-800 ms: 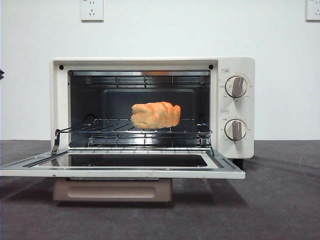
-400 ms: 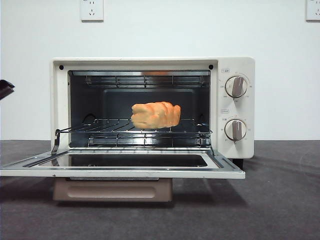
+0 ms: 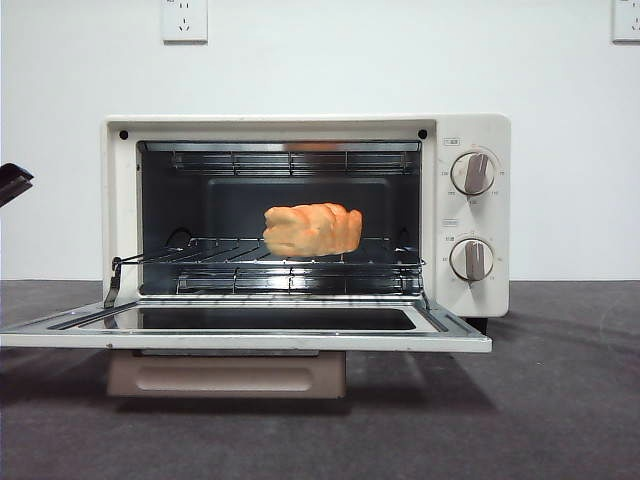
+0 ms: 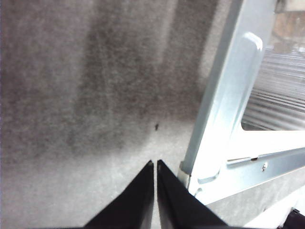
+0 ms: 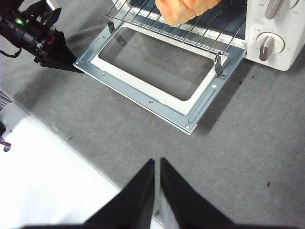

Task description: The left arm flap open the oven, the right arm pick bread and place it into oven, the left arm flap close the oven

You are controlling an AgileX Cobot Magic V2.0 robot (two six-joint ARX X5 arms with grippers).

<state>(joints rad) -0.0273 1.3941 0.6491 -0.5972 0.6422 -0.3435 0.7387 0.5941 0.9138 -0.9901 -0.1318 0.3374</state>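
Note:
The cream-white oven stands with its glass door flapped down flat. The golden-orange bread lies on the wire rack inside; it also shows in the right wrist view. My left gripper is shut and empty, hovering low over the table just beside the door's corner. It shows as a dark tip at the left edge of the front view and as a black arm in the right wrist view. My right gripper is shut and empty, held back high over the table in front of the open door.
Two round knobs sit on the oven's right panel. Dark grey cloth covers the table. A white surface lies beyond the cloth's edge near the right gripper. Wall sockets are on the white wall behind.
The dark tip of the left arm has come further into the front view at the left edge. The oven and bread have not moved, but the door's front edge has risen slightly.

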